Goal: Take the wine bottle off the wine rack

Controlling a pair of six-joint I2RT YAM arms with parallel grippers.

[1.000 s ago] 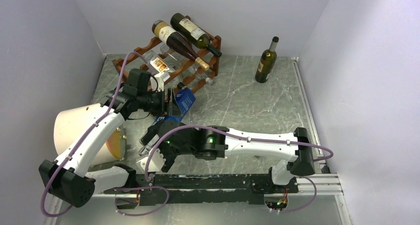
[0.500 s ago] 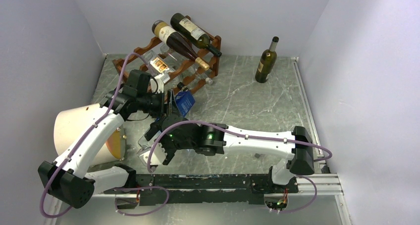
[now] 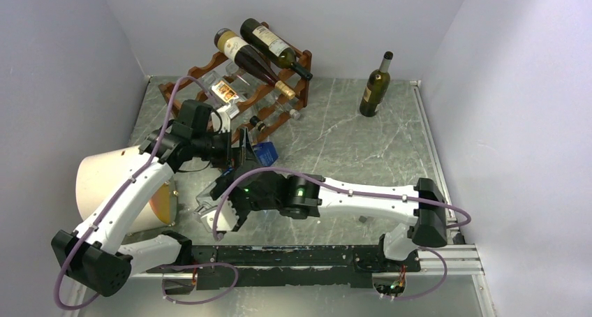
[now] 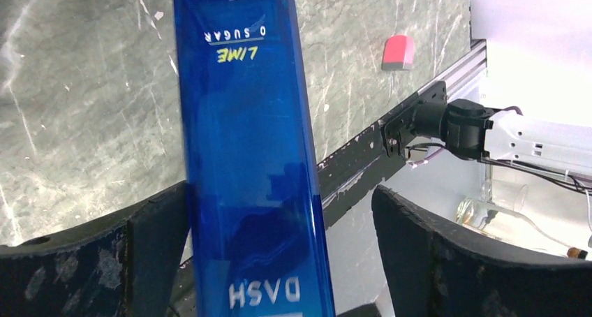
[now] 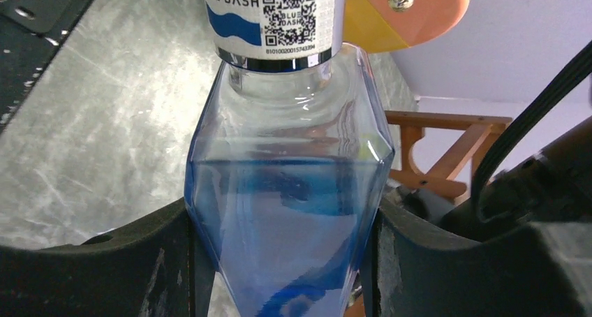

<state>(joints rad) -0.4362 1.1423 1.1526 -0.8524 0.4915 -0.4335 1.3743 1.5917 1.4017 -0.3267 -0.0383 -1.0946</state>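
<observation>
The wine rack point(image 3: 199, 70) stands at the back left with two dark bottles point(image 3: 248, 55) lying on its top tier. A blue wine bottle point(image 3: 262, 151) is off the rack, in front of it above the table. My left gripper point(image 3: 241, 149) is open around the bottle's blue body point(image 4: 244, 142); the body rests against one finger point(image 4: 150, 226), with a gap to the other finger point(image 4: 419, 233). My right gripper point(image 5: 283, 247) is shut on the bottle's clear tapered shoulder point(image 5: 286, 191), both fingers pressing its sides.
A green bottle point(image 3: 375, 86) stands upright at the back right. A beige cone-shaped shade point(image 3: 105, 184) sits at the left beside my left arm. A clear labelled bottle point(image 3: 227, 93) lies in a lower tier. A small red block point(image 4: 399, 52) lies near the metal rail point(image 4: 391, 132).
My left gripper has opened and let go of the blue bottle. My right gripper has closed on the bottle's shoulder and shifted slightly toward the left arm.
</observation>
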